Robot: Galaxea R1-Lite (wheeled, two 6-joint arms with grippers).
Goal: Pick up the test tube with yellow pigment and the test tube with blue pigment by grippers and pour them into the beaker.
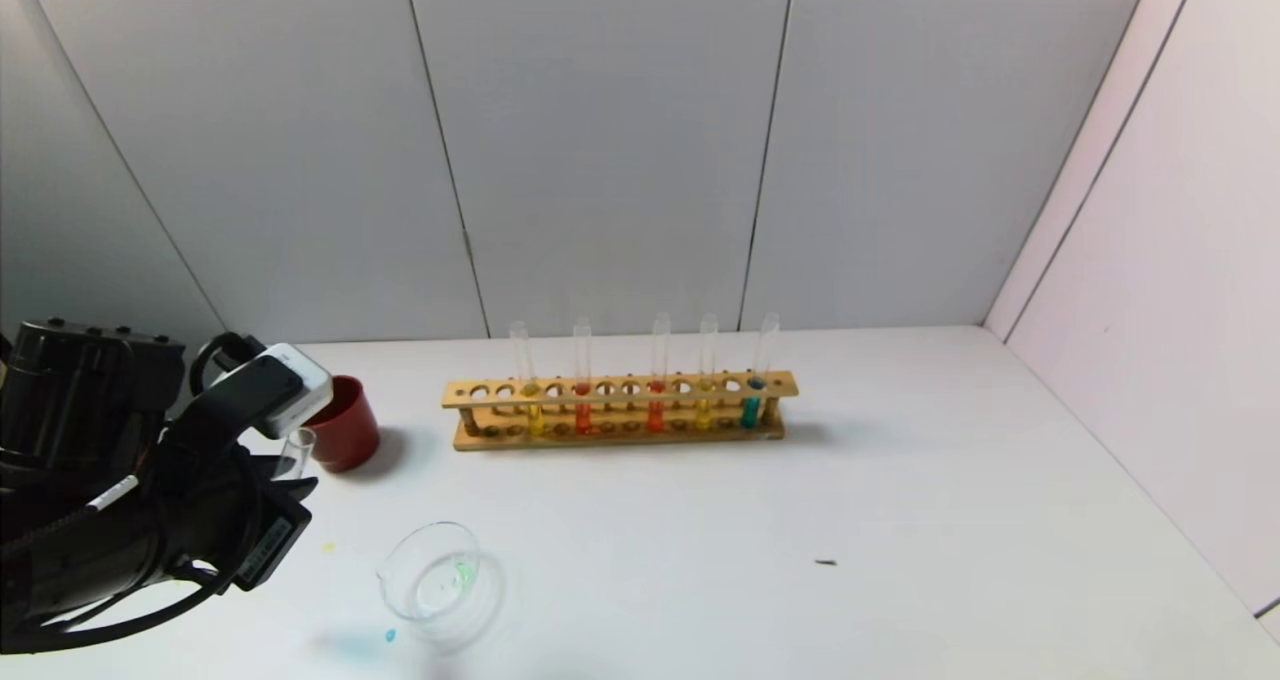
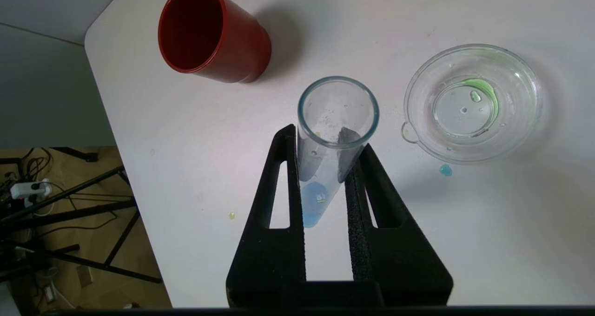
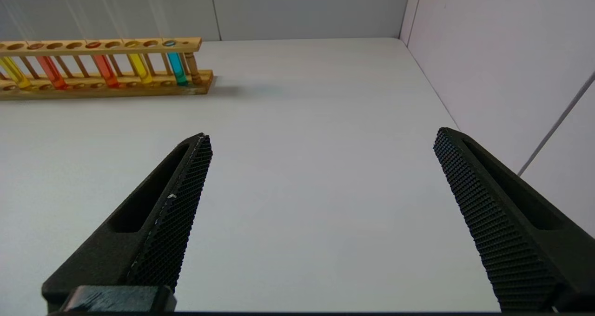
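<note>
The white table [image 1: 900,520] fills the lower frame of the head view. At its far centre the long wooden rack [image 1: 620,412] holds five slim glass tubes, among them the test tube with yellow pigment [image 1: 705,375]. At lower left the bulky black left gripper [image 2: 325,167] is clamped on the clear test tube with blue pigment [image 2: 332,134], largely hidden in that view. Nearby sit the dark red cup [image 1: 345,423] and the low clear glass beaker [image 1: 435,575]. The right gripper [image 3: 320,176], unseen from the head, is spread wide.

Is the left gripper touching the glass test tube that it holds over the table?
Touching. In the left wrist view, both fingers of the left gripper press against the walls of the test tube, with no gap on either side.
</note>
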